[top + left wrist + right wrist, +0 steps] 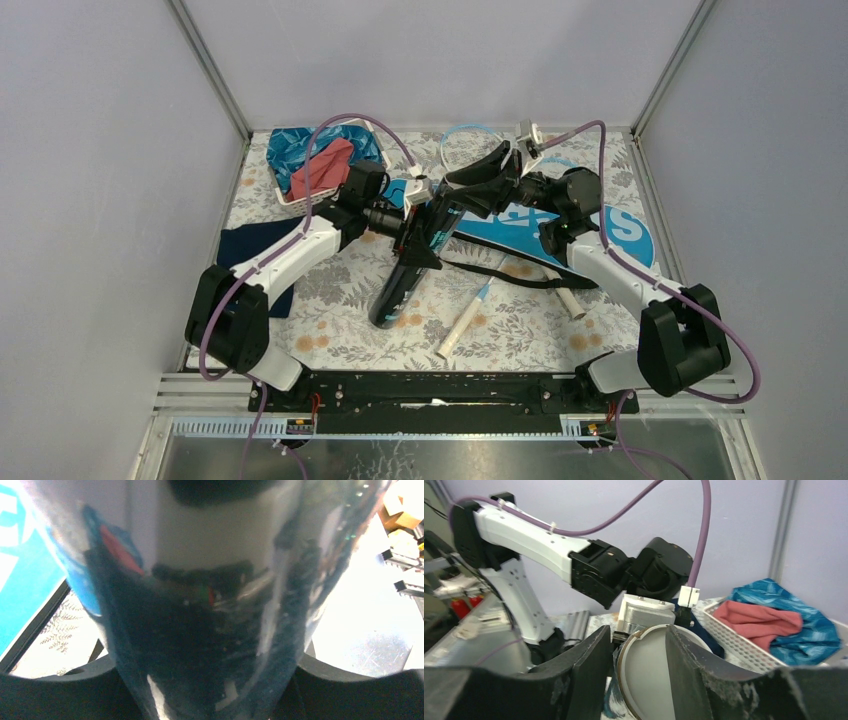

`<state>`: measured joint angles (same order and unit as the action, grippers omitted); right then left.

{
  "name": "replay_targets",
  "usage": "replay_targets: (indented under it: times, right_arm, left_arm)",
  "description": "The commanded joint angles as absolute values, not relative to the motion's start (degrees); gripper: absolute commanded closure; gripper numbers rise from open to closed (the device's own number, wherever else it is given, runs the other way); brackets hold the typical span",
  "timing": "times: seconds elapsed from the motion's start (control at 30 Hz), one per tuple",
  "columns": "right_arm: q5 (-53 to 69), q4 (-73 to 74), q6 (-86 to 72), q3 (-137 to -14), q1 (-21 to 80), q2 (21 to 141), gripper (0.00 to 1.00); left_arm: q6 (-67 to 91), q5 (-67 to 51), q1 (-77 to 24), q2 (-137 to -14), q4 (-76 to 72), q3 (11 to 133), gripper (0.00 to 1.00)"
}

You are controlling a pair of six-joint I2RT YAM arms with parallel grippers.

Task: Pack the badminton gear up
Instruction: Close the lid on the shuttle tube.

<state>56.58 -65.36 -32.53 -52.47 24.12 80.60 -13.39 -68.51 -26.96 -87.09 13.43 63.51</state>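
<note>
Black tube (397, 292) is gripped midway, tilted, by the left gripper (425, 235); the right gripper (472, 185) is held spread at its top end.

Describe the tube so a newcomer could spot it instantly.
On the floral table, look left of the blue bag. The left pincer holds the long black tube, slanting toward the near edge. It is the only glossy dark cylinder; the racket beside it is thin with a white handle.

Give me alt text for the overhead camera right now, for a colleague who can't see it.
The left hand grips a long black tube, tilted over the floral-patterned table, while the right hand sits at its upper end. A blue racket-shaped bag lies at right.
</note>
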Motion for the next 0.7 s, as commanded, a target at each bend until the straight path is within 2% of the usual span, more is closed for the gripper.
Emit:
replay_targets:
  times: [0.0, 0.13, 0.37, 0.43, 0.53, 0.67]
  right_arm:
    - [68.39, -37.80, -22.47, -50.22, 26.91, 82.24, 0.49]
    - [66.45, -26.23, -11.59, -52.26, 26.97, 81.45, 0.55]
    - [65.36, -17.72, -2.39, -53.28, 27.96, 81.10, 0.70]
    - [64.50, -15.19, -0.38, -53.87, 28.62, 81.08, 0.72]
    - [63.40, -13.64, 1.72, -54.49, 28.91, 81.06, 0.69]
    - [61.31, -9.27, 1.57, -57.96, 28.72, 81.67, 0.49]
  left_arm:
    - [-2.77, -69.76, -27.42, -85.51, -13.99, 66.70, 1.00]
    - [-1.94, -69.00, -27.39, -85.60, -14.01, 67.09, 1.00]
    - [-1.84, -69.34, -27.27, -85.19, -13.45, 68.19, 1.00]
    - [-1.37, -69.47, -27.03, -85.25, -13.79, 68.19, 1.00]
    - [-0.19, -69.68, -26.74, -85.10, -15.27, 67.68, 1.00]
    - [-14.55, -68.12, -26.88, -84.77, -1.29, 69.38, 1.00]
